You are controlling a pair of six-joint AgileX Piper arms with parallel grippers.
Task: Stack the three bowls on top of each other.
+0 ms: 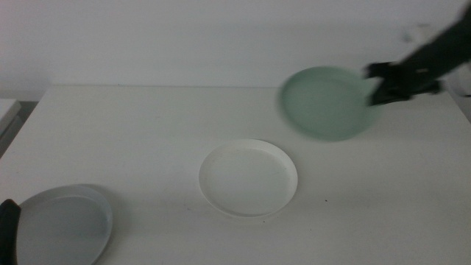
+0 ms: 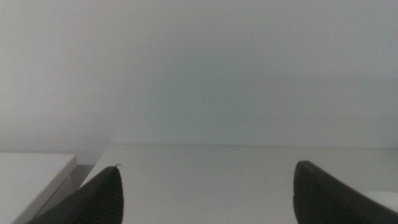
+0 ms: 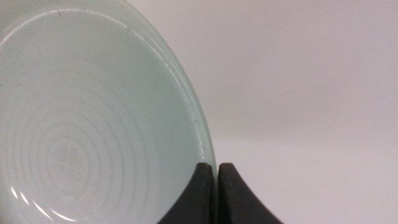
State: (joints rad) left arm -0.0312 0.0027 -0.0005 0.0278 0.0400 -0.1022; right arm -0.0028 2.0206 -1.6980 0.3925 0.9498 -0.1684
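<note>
- The mint green bowl (image 1: 327, 103) is held clear of the table (image 1: 147, 132) at the far right, tilted, with its rim pinched by the right gripper (image 1: 383, 85).
- In the right wrist view the two dark jaws are seen closed hard on the rim of that bowl (image 3: 93, 124), with almost no gap between them; concentric rings are visible on its inner face.
- The white bowl (image 1: 249, 178) rests flat near the table's centre, and the grey-blue bowl (image 1: 62, 224) lies at the near left corner, well apart from it.
- The bowls are judged light, rigid and smooth, likely plastic; a thin rim grip is thought liable to slip or swing, so a hold on the rim edge, kept level, is advised.
- The left gripper (image 2: 205, 193) waits at the near left, its jaws spread wide with nothing between them; only a dark tip (image 1: 7, 221) is shown in the middle view.
- The held bowl is blurred in the middle view, and its underside is hidden; the grey-blue bowl is cut off by the frame's bottom edge.
</note>
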